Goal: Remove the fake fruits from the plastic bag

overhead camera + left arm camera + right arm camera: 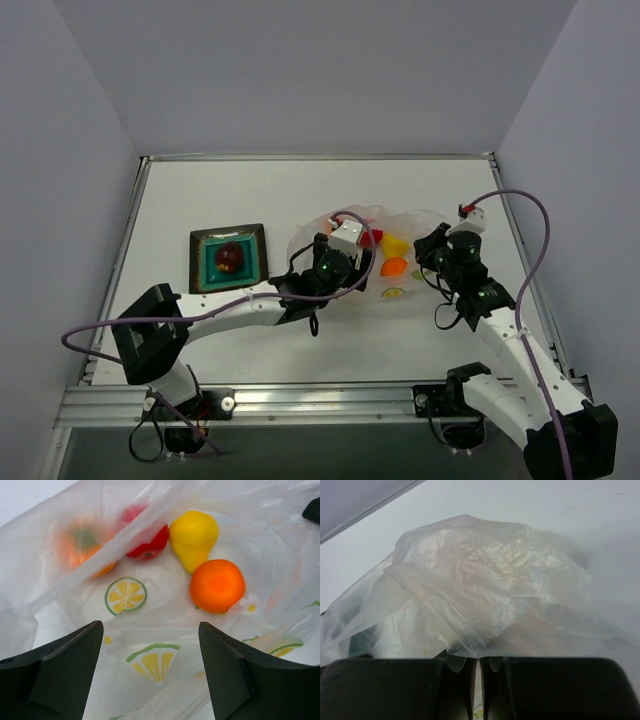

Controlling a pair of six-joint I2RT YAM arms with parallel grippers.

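The clear plastic bag [412, 232] printed with lemon slices lies at the table's middle right. My left gripper [362, 258] is open at its mouth, with its fingers [60, 672] spread over the bag's printed film [155, 657] and holding nothing. Inside lie an orange [217, 585], a yellow pear [192, 537], a red fruit [147, 542] and a blurred orange-green fruit [82, 547], both partly behind film. My right gripper [428, 258] is shut on the bag's right edge. In the right wrist view the gripper [476, 667] pinches the film of the bag [485, 590].
A teal square plate with a dark rim [200, 262] sits left of the bag with one red fruit [230, 258] on it. Grey walls enclose the white table [300, 190] on three sides.
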